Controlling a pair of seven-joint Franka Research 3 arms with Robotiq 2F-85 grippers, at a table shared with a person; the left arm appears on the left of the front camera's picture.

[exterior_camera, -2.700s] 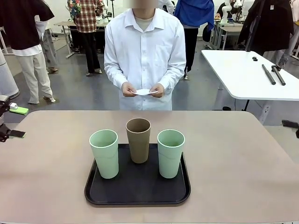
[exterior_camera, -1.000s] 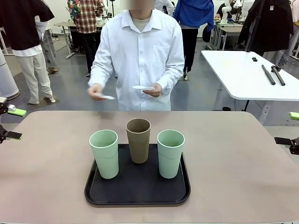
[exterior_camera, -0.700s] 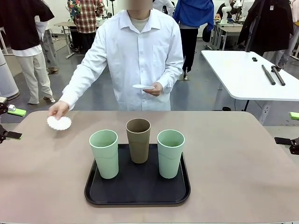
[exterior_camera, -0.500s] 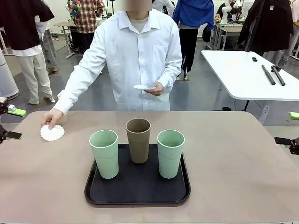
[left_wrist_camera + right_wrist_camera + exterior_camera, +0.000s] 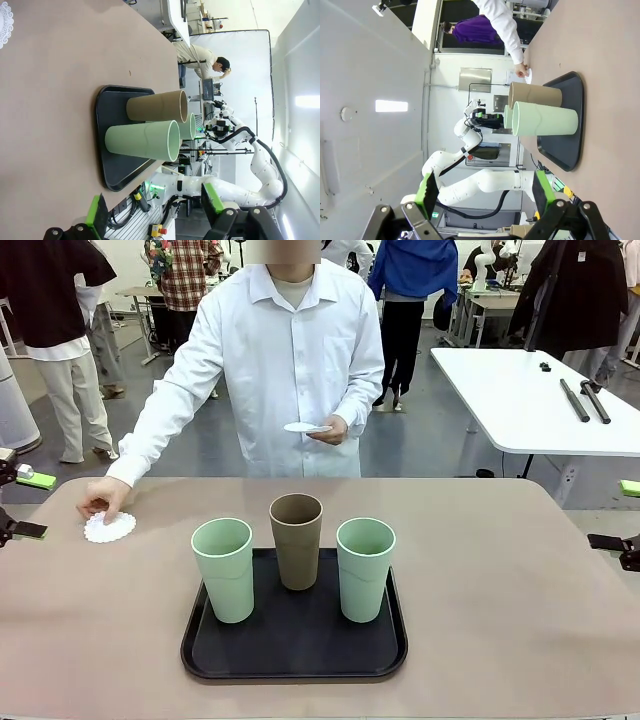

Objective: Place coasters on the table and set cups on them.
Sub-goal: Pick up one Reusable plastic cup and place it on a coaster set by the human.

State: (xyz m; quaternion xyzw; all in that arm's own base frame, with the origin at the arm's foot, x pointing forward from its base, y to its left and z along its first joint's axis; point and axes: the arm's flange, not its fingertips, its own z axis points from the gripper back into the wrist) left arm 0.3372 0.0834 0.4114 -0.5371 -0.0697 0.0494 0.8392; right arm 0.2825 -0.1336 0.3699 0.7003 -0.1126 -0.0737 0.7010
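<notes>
The step in hand looks to be coaster laying: the person's placing hand [image 5: 100, 502] presses one lacy white coaster [image 5: 110, 529] onto the beige table [image 5: 500, 570], just beside the left gripper [image 5: 36, 504] on its inward side. The person's other hand [image 5: 330, 432] holds more coaster paper [image 5: 305, 427] beyond the far edge, well apart from both grippers. The left gripper stands released, jaws wide and empty, and the right gripper [image 5: 615, 513] at the opposite edge is likewise spread with nothing in it. Between the two grippers, well apart from each, a black tray [image 5: 295, 640] carries the cups, none yet on a coaster. The next move probably calls for the held paper to be laid on bare table with room between pieces; then a gripper must reach inward, close on one tapered tumbler without knocking its neighbours, and centre it on a doily. By count there are three cups, two pale green [image 5: 223, 570] [image 5: 365, 570] and one brown cup [image 5: 297, 540]; one tray; one coaster laid down; the held pieces are too thin to count
</notes>
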